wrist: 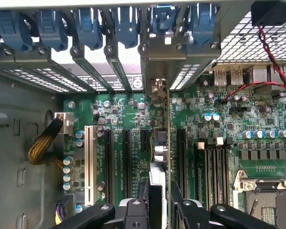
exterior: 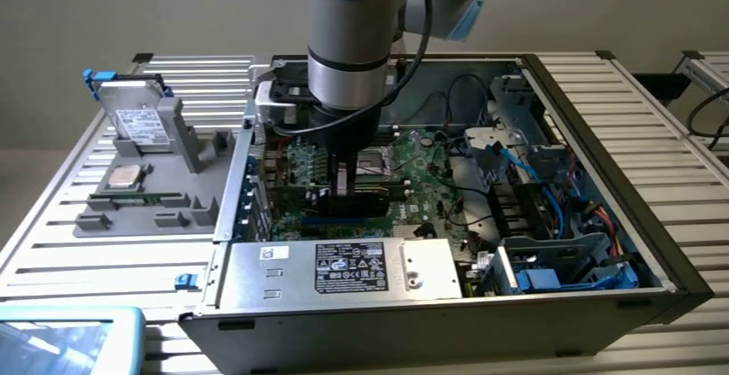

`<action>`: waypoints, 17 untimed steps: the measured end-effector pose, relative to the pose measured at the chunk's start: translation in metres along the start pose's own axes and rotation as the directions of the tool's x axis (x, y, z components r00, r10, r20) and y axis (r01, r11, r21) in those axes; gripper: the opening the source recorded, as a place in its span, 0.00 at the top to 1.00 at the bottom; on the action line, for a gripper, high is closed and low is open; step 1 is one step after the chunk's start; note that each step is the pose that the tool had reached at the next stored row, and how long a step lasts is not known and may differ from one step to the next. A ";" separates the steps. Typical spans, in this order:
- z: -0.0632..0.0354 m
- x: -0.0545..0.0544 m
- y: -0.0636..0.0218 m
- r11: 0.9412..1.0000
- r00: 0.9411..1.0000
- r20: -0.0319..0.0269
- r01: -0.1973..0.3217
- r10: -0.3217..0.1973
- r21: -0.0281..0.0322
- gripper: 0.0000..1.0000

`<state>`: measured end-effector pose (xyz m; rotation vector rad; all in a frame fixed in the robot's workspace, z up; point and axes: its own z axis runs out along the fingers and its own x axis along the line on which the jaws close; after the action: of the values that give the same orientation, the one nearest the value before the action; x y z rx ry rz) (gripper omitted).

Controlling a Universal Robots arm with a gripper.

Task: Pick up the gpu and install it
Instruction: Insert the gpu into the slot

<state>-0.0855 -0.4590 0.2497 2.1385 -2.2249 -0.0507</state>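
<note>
My gripper (exterior: 341, 180) is down inside the open computer case (exterior: 667, 277), over the green motherboard (exterior: 428, 183). It is shut on the gpu (exterior: 287, 196), which it holds on edge, low over the board. In the wrist view the gpu (wrist: 163, 143) appears edge-on as a thin upright card between the black fingers (wrist: 142, 206). It runs along the black expansion slots (wrist: 126, 157), and its metal bracket (wrist: 157, 55) reaches the case's rear slot openings. Whether the card's lower edge sits in a slot I cannot tell.
Blue retaining clips (wrist: 88, 24) line the rear wall above the slots. A white slot (wrist: 90, 162) and a yellow cable bundle (wrist: 43, 143) lie to one side, the CPU socket (wrist: 267, 193) to the other. Outside, a grey fixture (exterior: 154, 213) holds a hard drive (exterior: 142, 123).
</note>
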 end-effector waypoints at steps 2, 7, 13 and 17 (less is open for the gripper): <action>0.0001 0.000 0.0002 1.000 1.000 0.000 0.000 0.000 0.000 0.72; 0.0006 -0.002 0.0014 1.000 1.000 0.000 -0.001 0.001 0.000 0.72; 0.0017 -0.002 0.0023 1.000 1.000 0.000 -0.002 0.002 0.002 0.72; 0.0017 -0.003 0.0030 1.000 1.000 0.000 -0.001 0.001 0.002 0.72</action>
<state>-0.0886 -0.4558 0.2482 2.1382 -2.2271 -0.0483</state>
